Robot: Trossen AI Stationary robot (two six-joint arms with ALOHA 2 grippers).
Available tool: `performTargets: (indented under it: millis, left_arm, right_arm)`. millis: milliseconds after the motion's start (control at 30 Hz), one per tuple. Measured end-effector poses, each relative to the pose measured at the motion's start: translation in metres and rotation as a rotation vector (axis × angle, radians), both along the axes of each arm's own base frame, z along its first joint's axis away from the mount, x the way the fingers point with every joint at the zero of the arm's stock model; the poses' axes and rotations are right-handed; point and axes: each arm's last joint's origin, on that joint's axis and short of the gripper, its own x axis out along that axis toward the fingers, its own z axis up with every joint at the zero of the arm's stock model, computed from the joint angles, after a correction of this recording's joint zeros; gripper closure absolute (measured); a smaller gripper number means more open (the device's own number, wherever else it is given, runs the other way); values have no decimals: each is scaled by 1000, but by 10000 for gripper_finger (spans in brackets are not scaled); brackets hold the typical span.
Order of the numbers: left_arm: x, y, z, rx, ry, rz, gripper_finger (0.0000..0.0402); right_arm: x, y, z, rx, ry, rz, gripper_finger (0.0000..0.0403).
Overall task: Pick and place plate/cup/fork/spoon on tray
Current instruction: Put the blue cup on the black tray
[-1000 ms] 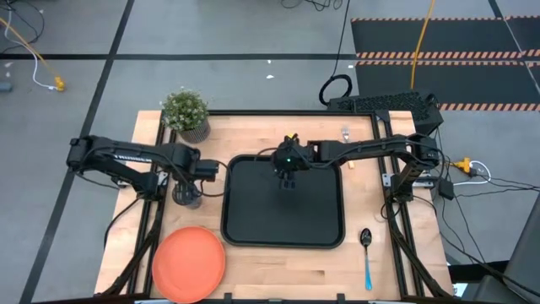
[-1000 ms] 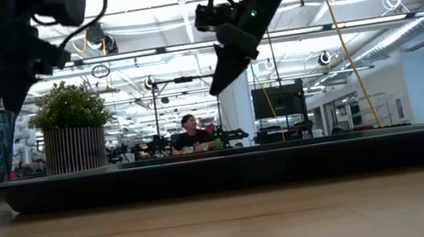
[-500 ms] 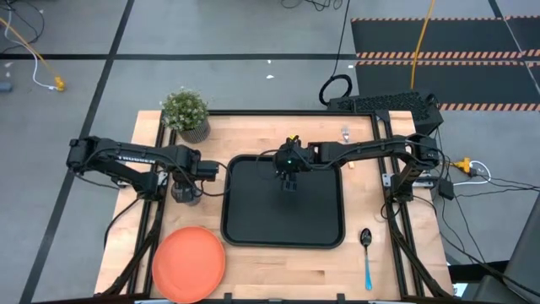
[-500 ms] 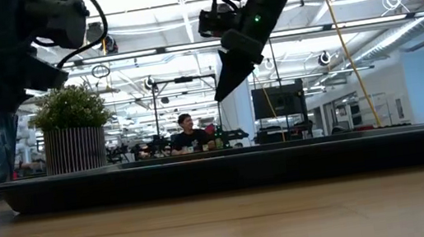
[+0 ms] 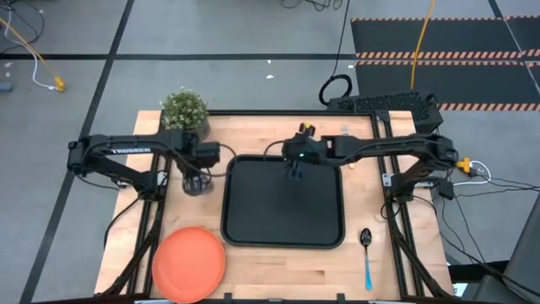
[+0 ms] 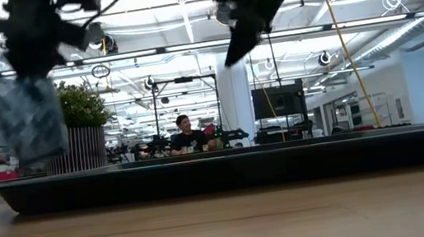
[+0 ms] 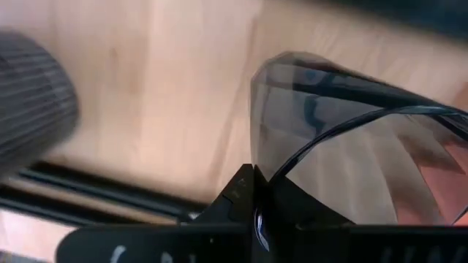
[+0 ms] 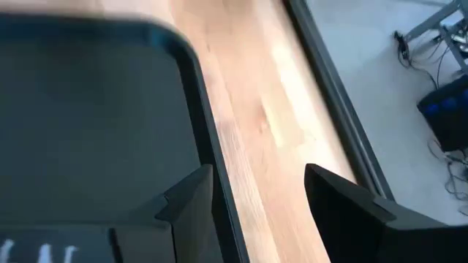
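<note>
Pinching the cup (image 5: 195, 182) by its rim, my left claw (image 5: 197, 176) holds it above the tabletop (image 5: 278, 262) beside the tray (image 5: 283, 238); light, rigid, slick-walled, it could pivot. My right claw (image 5: 295, 171) hangs spread.

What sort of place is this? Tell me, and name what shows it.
Probably a large open-plan robotics lab or workshop. The low view shows a wide hall with exposed ceiling pipes and strip lights and a person at a far workstation; the high view shows cables on a taped grey floor around the wooden table.
</note>
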Motion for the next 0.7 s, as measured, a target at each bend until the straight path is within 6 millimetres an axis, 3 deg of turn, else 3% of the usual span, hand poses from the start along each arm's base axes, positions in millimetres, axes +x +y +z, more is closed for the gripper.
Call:
performTargets:
  millis: [167,333,500,700]
  left_arm:
    - [10,8,43,33,-186,7,393]
    - [27,14,66,59,-321,25,393]
    - [55,20,50,55,-266,-2,393]
    - [95,26,2,-54,-115,-86,393]
  right_arm:
    - [-32,3,37,31,-122,-38,195]
    - [-65,6,46,77,-232,-90,195]
    - [-84,8,28,106,-301,-116,195]
    - [-89,7,8,66,-275,-177,195]
